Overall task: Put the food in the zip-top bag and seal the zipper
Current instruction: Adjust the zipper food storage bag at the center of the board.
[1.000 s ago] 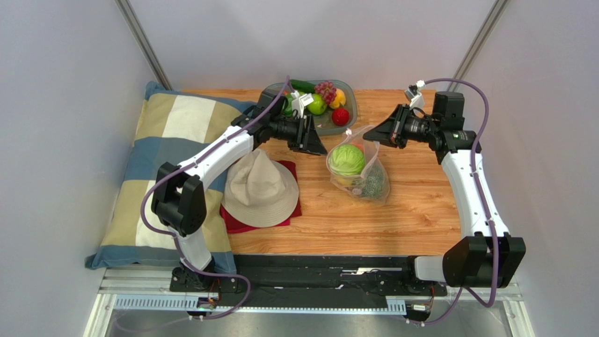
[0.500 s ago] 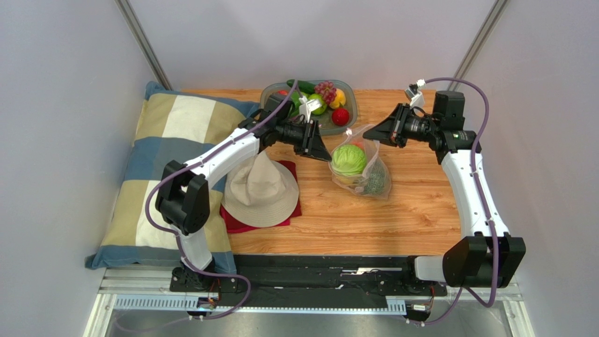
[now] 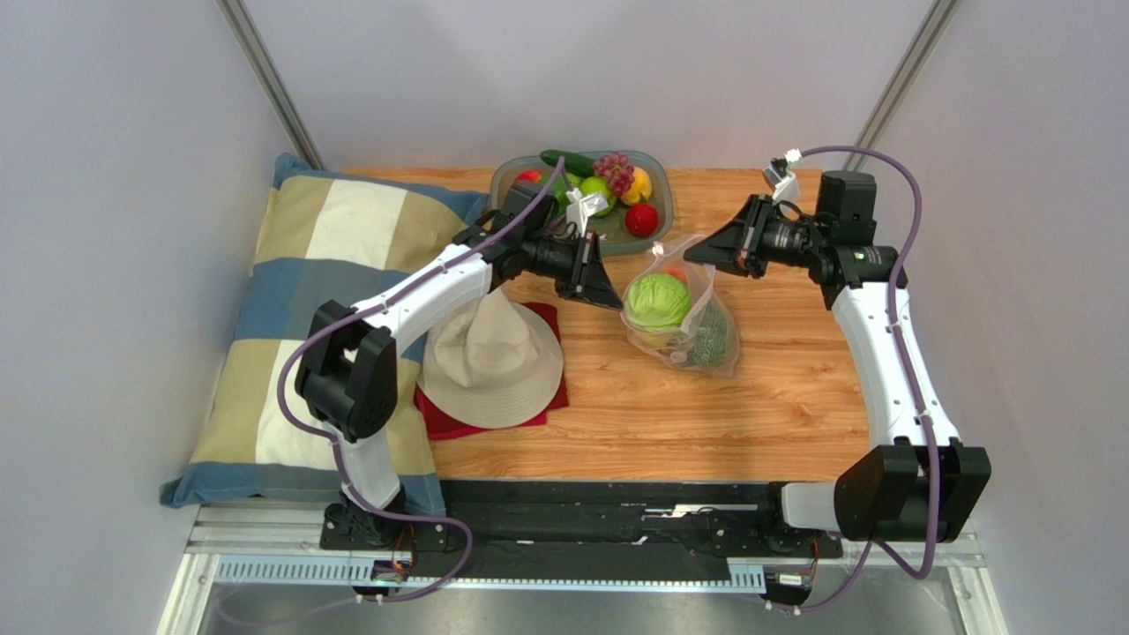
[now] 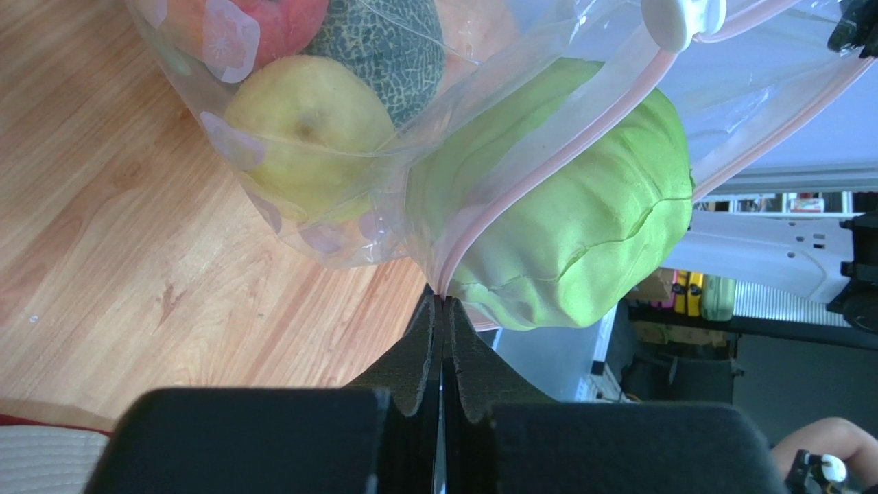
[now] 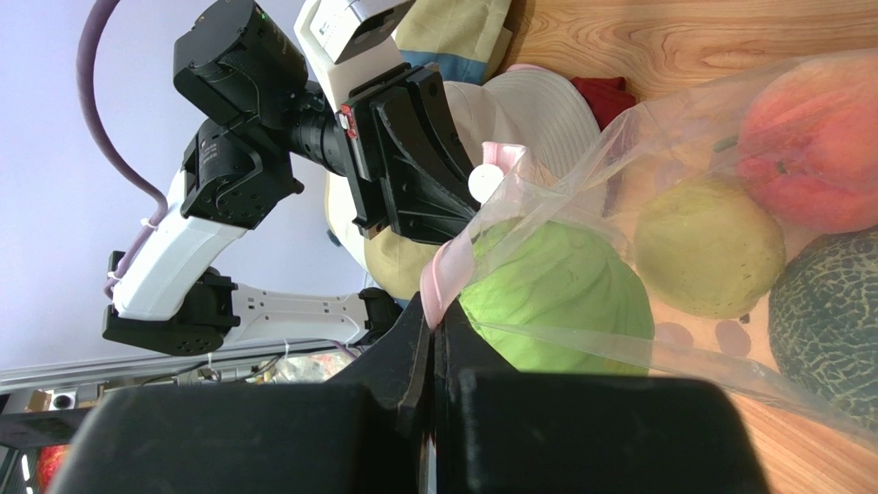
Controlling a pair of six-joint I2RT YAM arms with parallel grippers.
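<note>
On the wooden surface (image 3: 795,397) the zip-top bag (image 3: 700,347) sat between the two arms, bulging with a green cabbage (image 3: 656,300) at its mouth and, deeper in, a melon (image 4: 386,41), a pear (image 4: 309,129) and a peach (image 5: 814,144). The step in hand looked to be pulling the mouth open around the cabbage so it could go down into the bag. To do it well, the two sides would need to be drawn apart evenly until the cabbage had room to pass. The cabbage would also have to sit below the strip, since it was crowding the opening and could keep the two sides from meeting. Pulling too hard risked dragging the pinched plastic free.

The left tool (image 4: 441,309) was clamped tight on the zipper's near-left end, with the pink strip running straight out of its closed tips and the cabbage just beside them. The right tool (image 5: 433,319) was likewise closed on the strip at the opposite end of the mouth. The small white slider (image 5: 484,183) lay close to that grip, on the side toward the left tool.
</note>
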